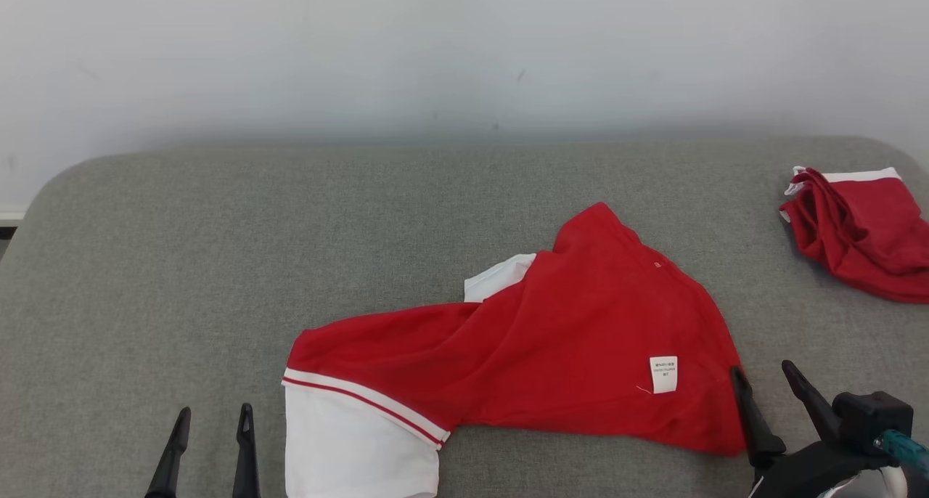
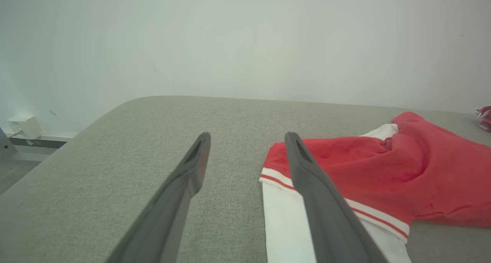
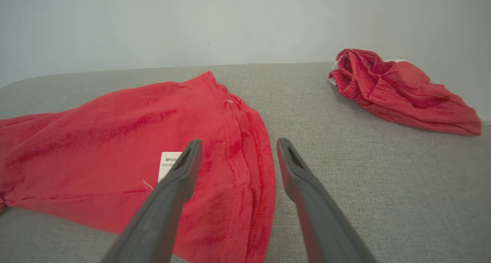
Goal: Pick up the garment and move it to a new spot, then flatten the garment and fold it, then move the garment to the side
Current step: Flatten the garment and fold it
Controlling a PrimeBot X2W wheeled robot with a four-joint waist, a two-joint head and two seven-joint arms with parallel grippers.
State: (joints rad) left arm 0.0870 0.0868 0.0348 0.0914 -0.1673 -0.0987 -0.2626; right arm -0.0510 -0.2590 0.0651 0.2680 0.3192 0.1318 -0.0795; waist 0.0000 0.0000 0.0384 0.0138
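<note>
The shirt [image 1: 551, 338] lies rumpled mid-cushion [image 1: 181, 266]. The left gripper [image 1: 213, 414], jaws released, sits at its 8 o'clock. The right gripper [image 1: 762, 371], also released, is at the 4 o'clock hem. They likely flank it for lifting.

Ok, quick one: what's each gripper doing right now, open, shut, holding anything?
Left gripper: open, holding nothing.
Right gripper: open, holding nothing, at the right edge of the garment.
</note>
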